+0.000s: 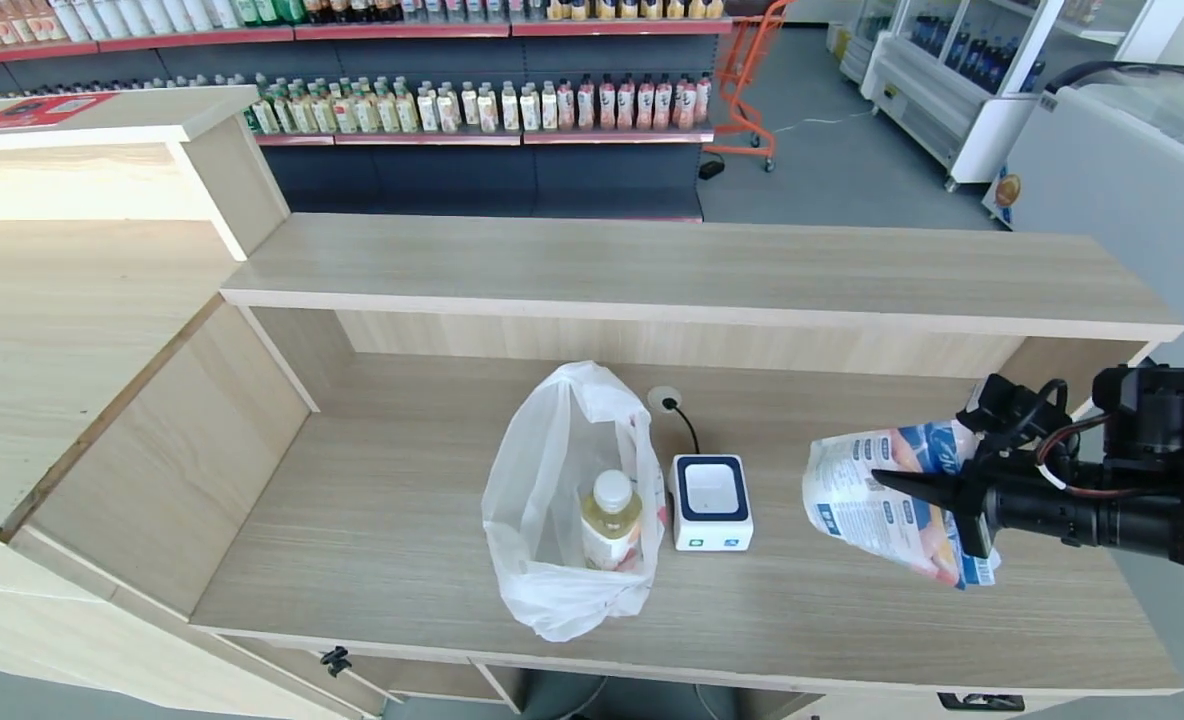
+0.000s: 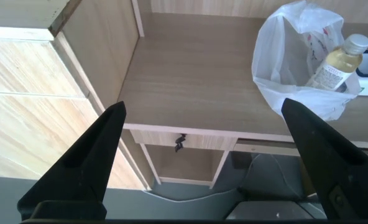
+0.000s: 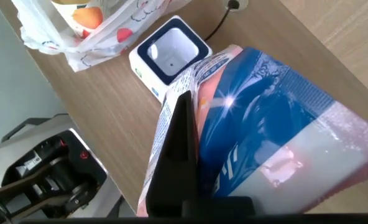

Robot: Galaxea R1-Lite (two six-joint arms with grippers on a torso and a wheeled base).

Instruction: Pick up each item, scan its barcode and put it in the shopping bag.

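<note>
— On the counter (image 1: pixel 372 520), what stands where?

— The bag (image 1: pixel 542 500) sits near the middle, white and thin, its mouth open upward. A bottle (image 1: pixel 610 520) stands upright inside it, white cap showing, pale yellow drink below. Just beside the bag, on its right, lies the scanner (image 1: pixel 712 500), a small white box with a dark-framed window facing up. Its cable (image 1: pixel 687 425) runs back to a hole in the counter.

— And the packet?

— The packet (image 1: pixel 882 510) is in the right gripper (image 1: pixel 927 470), to the right of the scanner and apart from it. It is blue, white and pink, and it hangs tilted. The fingers are closed on it, one dark finger (image 3: pixel 183 149) pressed flat across its printed face.

— The left gripper?

— The left gripper (image 2: pixel 204 107) is spread wide with nothing between its fingers. It is by the counter's front edge on the left, well apart from the bag.
</note>
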